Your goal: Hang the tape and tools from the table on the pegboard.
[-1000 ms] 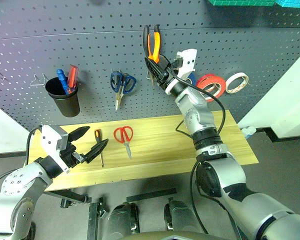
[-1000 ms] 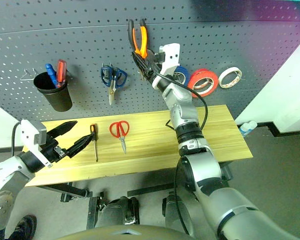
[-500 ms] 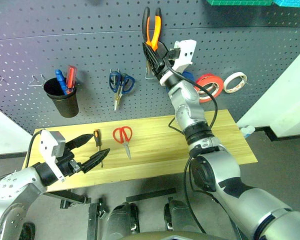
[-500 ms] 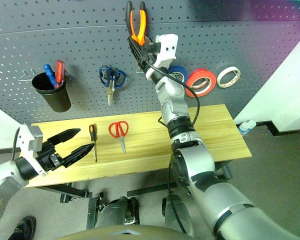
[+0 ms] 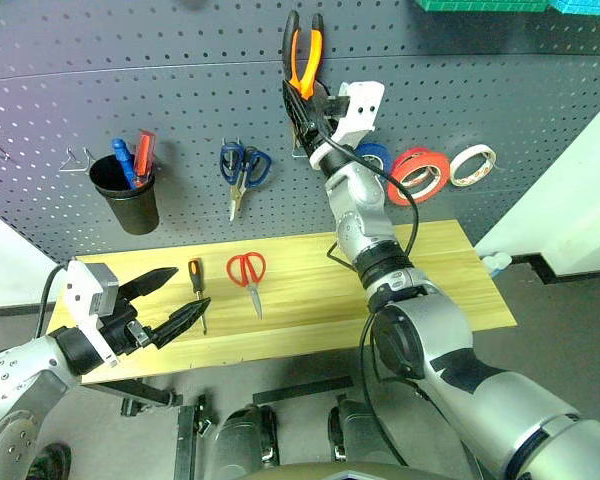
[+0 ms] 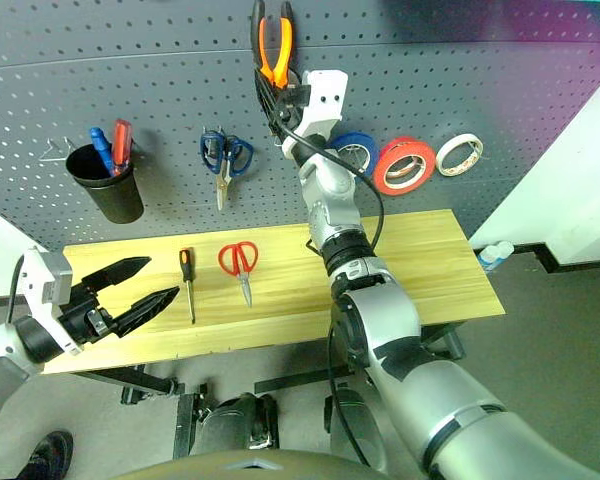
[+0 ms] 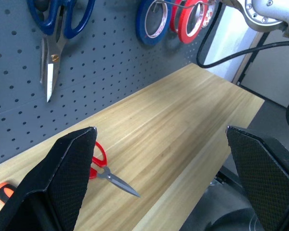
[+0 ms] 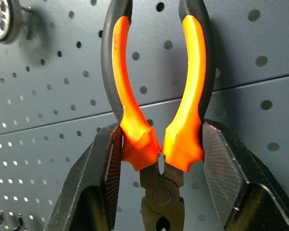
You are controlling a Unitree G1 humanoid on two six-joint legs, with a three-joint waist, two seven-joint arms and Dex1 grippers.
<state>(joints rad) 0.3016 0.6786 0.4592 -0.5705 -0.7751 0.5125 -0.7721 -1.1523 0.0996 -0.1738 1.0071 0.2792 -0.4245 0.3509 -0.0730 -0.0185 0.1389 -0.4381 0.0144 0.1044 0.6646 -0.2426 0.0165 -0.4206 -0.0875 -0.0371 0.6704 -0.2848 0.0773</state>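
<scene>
Dark grey pegboard (image 5: 180,90) is backing the tabletop (image 5: 300,262); the right gripper (image 8: 156,144) is clamping the pliers (image 5: 302,55) handles-up against the board, probably so they can straddle a hook, though its fingers are hiding that hook; the left gripper (image 5: 167,298) is hovering wide and empty near the screwdriver (image 5: 196,285) and red scissors (image 5: 248,274); the red tape (image 5: 417,173) is hanging already.

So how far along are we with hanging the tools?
Done: the red tape already hangs on the pegboard. In hand: the right gripper grips the pliers, handles up against the board, not yet on a hook. Left: the red scissors and screwdriver lie on the table; the left gripper is open, empty.
</scene>
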